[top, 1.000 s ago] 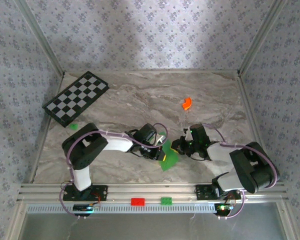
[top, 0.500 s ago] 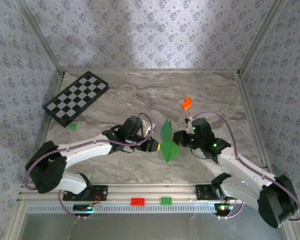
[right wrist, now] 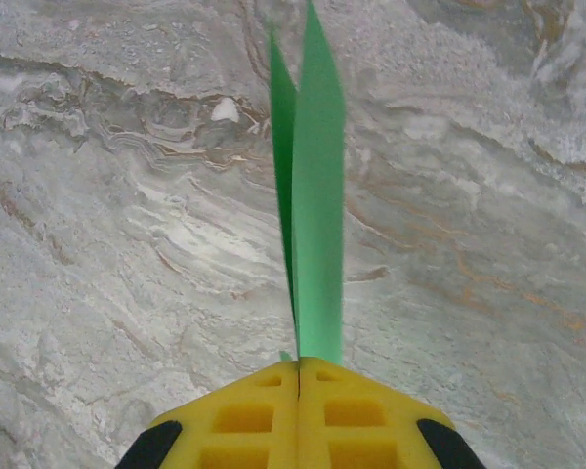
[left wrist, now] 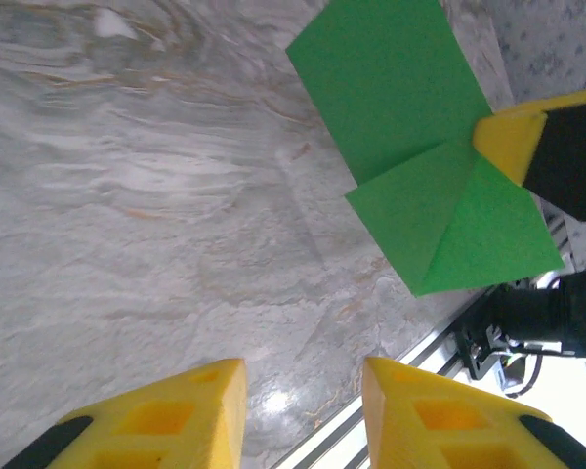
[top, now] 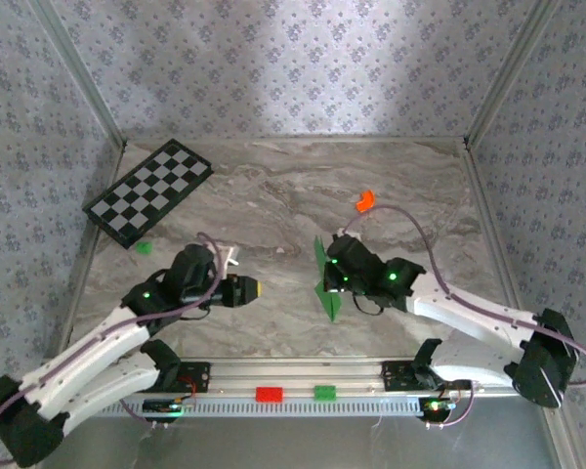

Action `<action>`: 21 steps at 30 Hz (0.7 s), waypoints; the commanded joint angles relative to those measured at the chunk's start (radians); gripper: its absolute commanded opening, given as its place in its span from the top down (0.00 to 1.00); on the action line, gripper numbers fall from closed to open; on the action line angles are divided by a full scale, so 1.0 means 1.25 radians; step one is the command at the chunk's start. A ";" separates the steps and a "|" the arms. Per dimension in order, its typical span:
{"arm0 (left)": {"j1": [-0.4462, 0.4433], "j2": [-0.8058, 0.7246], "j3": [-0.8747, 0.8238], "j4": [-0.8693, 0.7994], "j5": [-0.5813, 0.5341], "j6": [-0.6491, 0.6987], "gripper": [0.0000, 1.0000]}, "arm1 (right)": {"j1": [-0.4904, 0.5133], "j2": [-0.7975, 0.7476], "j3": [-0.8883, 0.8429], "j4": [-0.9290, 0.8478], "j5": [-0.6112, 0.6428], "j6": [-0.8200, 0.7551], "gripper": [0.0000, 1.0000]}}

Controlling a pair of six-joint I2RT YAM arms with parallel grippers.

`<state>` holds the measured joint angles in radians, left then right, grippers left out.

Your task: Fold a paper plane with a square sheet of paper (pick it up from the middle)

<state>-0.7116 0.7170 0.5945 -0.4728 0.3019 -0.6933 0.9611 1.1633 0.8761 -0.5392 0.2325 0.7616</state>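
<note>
Green paper is the item to track in every view.

**Top external view.** The sheet of paper [top: 324,278] stands on edge over the middle of the desk [top: 420,186]. The right jaws pinch it from the right side. You cannot tell whether its lower corner touches the desk. The left jaws point at the sheet from well apart on the left and carry nothing. Judge this upright hold as a presentation: it turns a flat face toward the left arm [top: 107,342] for a regrasp or the next crease.

Count in this view:
- one sheet
- one checkered board [top: 148,192] at the far left
- one small green block [top: 143,247] beside it
- one orange piece [top: 364,201]
- one red block [top: 269,394] and one green block [top: 324,393] on the front rail
- two arms

**Left wrist view.** The left jaws are spread, with bare desk [left wrist: 127,195] between their two yellow pads [left wrist: 176,415]. The sheet [left wrist: 400,107] shows its face: one large panel above and two folded triangular flaps below. One yellow pad [left wrist: 510,144] of the right arm clamps where these meet. Folding is therefore under way but, by your judgement, far from a finished dart.

**Right wrist view.** The right jaws are pressed together on the sheet [right wrist: 317,195], seen edge-on. Count two layers, parting slightly toward the far end. Treat the thin paper as floppy.
</note>
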 commanded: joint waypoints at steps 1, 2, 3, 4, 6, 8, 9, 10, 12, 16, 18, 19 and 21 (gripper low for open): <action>0.046 -0.079 0.000 -0.170 -0.015 -0.005 0.60 | 0.062 0.059 0.089 -0.145 0.152 0.053 0.96; 0.057 -0.100 0.002 -0.200 -0.014 -0.001 0.60 | 0.079 0.079 0.114 -0.177 0.176 0.065 0.96; 0.067 -0.125 0.003 -0.221 -0.021 0.000 0.59 | 0.098 0.102 0.143 -0.213 0.196 0.073 0.96; 0.069 -0.149 0.001 -0.230 -0.030 -0.014 0.58 | 0.109 0.123 0.172 -0.248 0.209 0.075 0.96; 0.073 -0.184 0.002 -0.231 -0.045 -0.044 0.53 | 0.137 0.162 0.241 -0.331 0.246 0.093 0.96; 0.081 -0.208 0.001 -0.238 -0.063 -0.068 0.52 | 0.166 0.189 0.302 -0.411 0.286 0.112 0.96; 0.083 -0.217 -0.002 -0.235 -0.065 -0.073 0.51 | 0.178 0.199 0.321 -0.462 0.299 0.144 0.96; 0.089 -0.220 -0.008 -0.239 -0.067 -0.076 0.51 | 0.186 0.204 0.332 -0.500 0.312 0.170 0.96; 0.097 -0.214 -0.017 -0.244 -0.055 -0.075 0.51 | 0.200 0.203 0.332 -0.553 0.329 0.221 0.97; 0.118 -0.180 -0.039 -0.215 -0.017 -0.076 0.51 | 0.227 0.177 0.290 -0.566 0.335 0.270 0.97; 0.134 -0.165 -0.038 -0.216 -0.004 -0.070 0.51 | 0.230 0.166 0.272 -0.559 0.331 0.287 0.96; 0.142 -0.161 -0.041 -0.210 0.011 -0.068 0.51 | 0.230 0.164 0.266 -0.560 0.329 0.296 0.96; 0.160 -0.159 -0.043 -0.204 0.019 -0.064 0.51 | 0.234 0.166 0.260 -0.557 0.329 0.312 0.96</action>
<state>-0.5346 0.5198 0.5457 -0.7372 0.2829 -0.7761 1.2446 1.3876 1.2156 -1.1782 0.6029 1.0706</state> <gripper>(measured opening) 0.493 0.050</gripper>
